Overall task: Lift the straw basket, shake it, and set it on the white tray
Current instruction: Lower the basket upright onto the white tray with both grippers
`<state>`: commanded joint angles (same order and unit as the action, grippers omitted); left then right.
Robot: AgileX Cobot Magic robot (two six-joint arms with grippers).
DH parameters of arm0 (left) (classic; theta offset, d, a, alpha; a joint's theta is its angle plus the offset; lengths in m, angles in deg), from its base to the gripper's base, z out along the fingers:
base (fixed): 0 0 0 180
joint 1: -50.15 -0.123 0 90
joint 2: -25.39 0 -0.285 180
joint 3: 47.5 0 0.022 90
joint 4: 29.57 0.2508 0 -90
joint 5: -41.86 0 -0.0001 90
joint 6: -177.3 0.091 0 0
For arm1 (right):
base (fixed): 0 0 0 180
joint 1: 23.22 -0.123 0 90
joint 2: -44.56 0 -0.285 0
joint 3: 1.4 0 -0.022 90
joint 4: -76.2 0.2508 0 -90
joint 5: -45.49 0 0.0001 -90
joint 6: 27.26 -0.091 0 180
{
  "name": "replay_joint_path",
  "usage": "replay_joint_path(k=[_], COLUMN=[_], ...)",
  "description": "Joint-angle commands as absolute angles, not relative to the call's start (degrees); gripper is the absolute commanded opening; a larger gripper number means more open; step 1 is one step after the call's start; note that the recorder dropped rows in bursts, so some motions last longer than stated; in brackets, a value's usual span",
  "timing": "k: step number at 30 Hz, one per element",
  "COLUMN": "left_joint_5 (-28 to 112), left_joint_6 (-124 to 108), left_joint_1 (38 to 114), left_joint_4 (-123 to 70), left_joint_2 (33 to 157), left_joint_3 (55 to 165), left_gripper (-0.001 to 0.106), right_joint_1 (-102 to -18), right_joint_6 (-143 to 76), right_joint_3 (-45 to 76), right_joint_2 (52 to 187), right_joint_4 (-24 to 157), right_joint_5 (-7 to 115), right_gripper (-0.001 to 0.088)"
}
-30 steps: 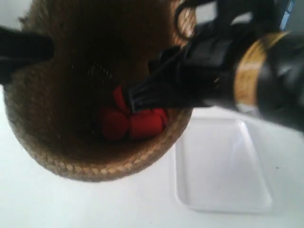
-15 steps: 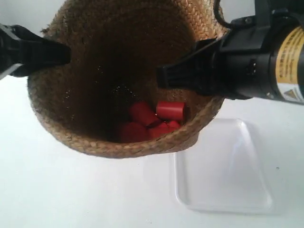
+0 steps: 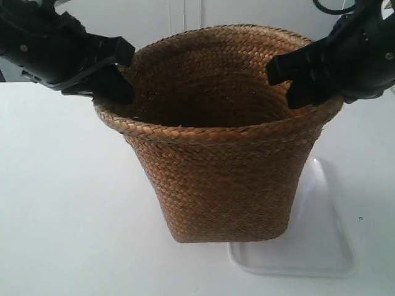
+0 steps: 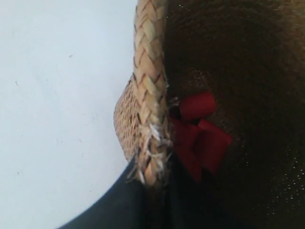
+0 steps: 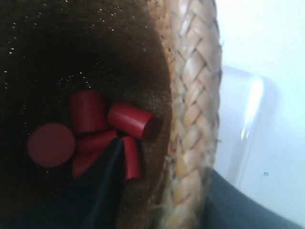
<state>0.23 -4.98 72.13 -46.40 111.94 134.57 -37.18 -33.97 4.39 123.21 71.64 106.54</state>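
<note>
The straw basket stands upright in the middle of the exterior view, and its base overlaps the left part of the white tray. Whether the base rests there or hangs just above, I cannot tell. My left gripper is shut on the rim at that view's left and my right gripper on the rim at its right. In the left wrist view the braided rim runs between the fingers of the left gripper. In the right wrist view the rim sits in the right gripper, with the tray beyond it.
Several red cylinders lie loose on the basket's dark floor, and the same red cylinders show in the left wrist view. The white tabletop spreads around the basket and the tray. A pale wall stands behind.
The basket was tipped with its mouth toward the exterior camera. It has swung upright and come down, so the red cylinders have dropped out of that view. Both grippers kept their hold.
</note>
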Motion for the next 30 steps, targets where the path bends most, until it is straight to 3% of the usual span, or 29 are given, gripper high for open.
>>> replay_joint_path(k=[13, 21, 30], left_joint_5=[-0.85, -0.95, 0.78], left_joint_6=[-14.90, -16.33, -16.34], left_joint_1=[83.20, 84.16, 84.92], left_joint_4=[-40.69, -39.22, -37.78], left_joint_2=[123.54, 129.35, 131.92], left_joint_3=[143.04, 148.28, 149.34], left_gripper=[0.000, 0.000, 0.000], right_joint_1=[-27.23, -19.30, -18.59], right_joint_6=[-27.26, -24.37, -24.50], right_joint_3=[4.39, 6.52, 11.40], right_joint_2=[123.21, 123.21, 123.45], right_joint_4=[72.89, 72.79, 75.30], right_joint_5=[112.15, 110.14, 105.07], right_gripper=[0.0000, 0.0000, 0.0000])
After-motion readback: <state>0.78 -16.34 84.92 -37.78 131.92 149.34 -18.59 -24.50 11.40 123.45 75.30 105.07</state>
